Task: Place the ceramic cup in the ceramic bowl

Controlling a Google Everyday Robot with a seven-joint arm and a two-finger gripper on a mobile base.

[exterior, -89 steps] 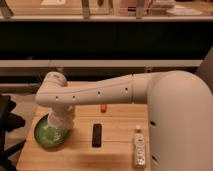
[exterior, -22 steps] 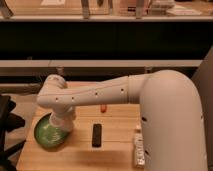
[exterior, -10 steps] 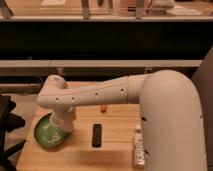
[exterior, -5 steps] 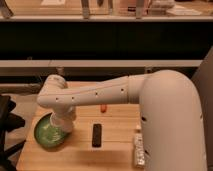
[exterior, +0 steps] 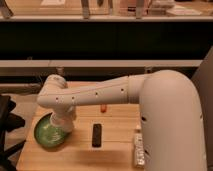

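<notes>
Chair [exterior: 7,124], black, sits at the far left edge of your view, just beside the left end of the table [exterior: 75,159]. Table: pale wood.

Bowl [exterior: 44,134]: green, wide and shallow, darker at the rim, flat on the table's left part, near the left edge. You see its left and front parts. The arm's end covers its right part.

Gripper [exterior: 63,126]: at the end of the white arm [exterior: 95,95], pointing down into the bowl's right side. The wrist housing hides it from you, so you cannot tell whether it is open or closed, or whether it has hold of anything. Cup: you cannot make it out, since anything under the wrist is hidden.

Arm: runs from a rounded joint above the bowl, rightward and slightly up, to the big white body [exterior: 172,120] that fills the right of your view.

Remote [exterior: 96,135]: black, slim, lying flat with one short end toward you. It is right of the bowl and apart from it, near the table's middle.

Small orange-red thing [exterior: 103,107]: on the table behind the remote, just under the arm. It is too small to identify.

Bottle with a white cap and printed label: lies at the table's right, by the edge of the body, well apart from the bowl.

Behind the table: a pale ledge [exterior: 100,63] runs across the view, with dark panels above it.
</notes>
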